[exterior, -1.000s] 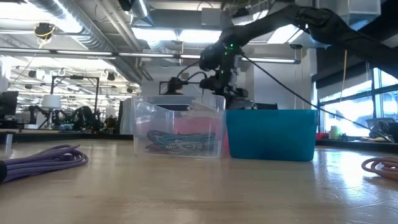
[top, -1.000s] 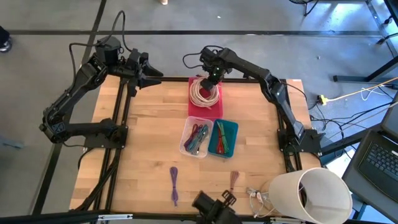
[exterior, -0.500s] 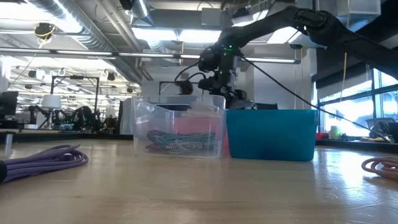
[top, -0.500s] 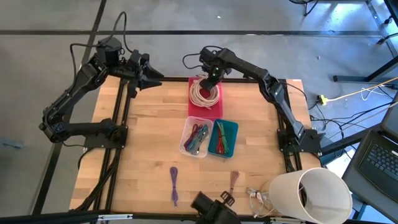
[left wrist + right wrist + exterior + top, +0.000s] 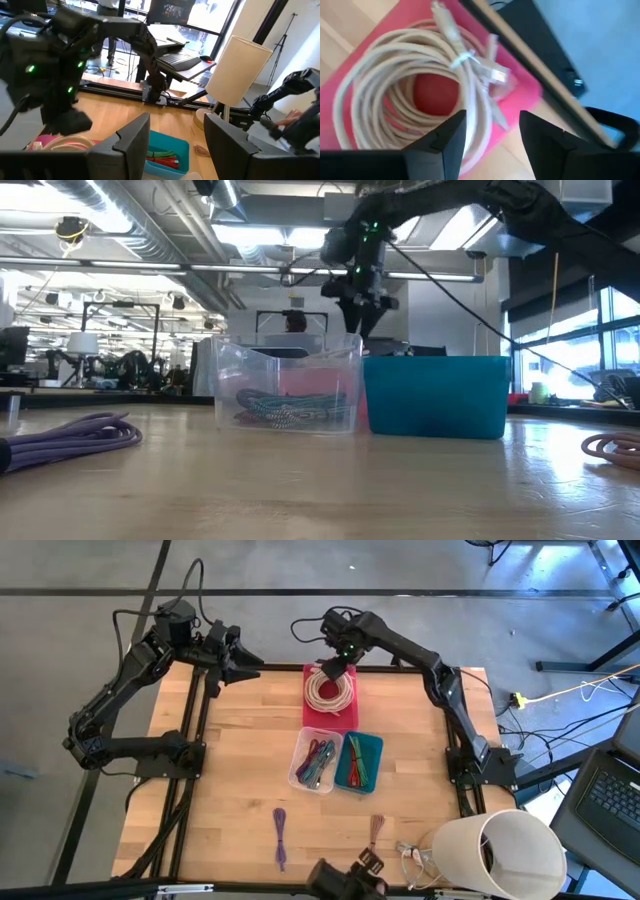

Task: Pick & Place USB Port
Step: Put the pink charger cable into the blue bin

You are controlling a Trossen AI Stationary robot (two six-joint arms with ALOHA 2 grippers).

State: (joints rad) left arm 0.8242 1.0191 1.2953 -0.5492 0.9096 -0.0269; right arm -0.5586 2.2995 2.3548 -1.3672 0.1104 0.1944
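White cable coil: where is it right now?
In the high view the white coil lies in the pink bin at the table's far middle, just beyond the clear bin, with the right tool open above it.

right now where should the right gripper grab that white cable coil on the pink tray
Probably at the tied spot, where a small tie bunches the strands of the white cable coil together, coming straight down from above. The coil lies flat in the pink tray, so its loops spread out and one pinch across the bundled part should lift them all. The right gripper hangs open just above the coil's far edge.
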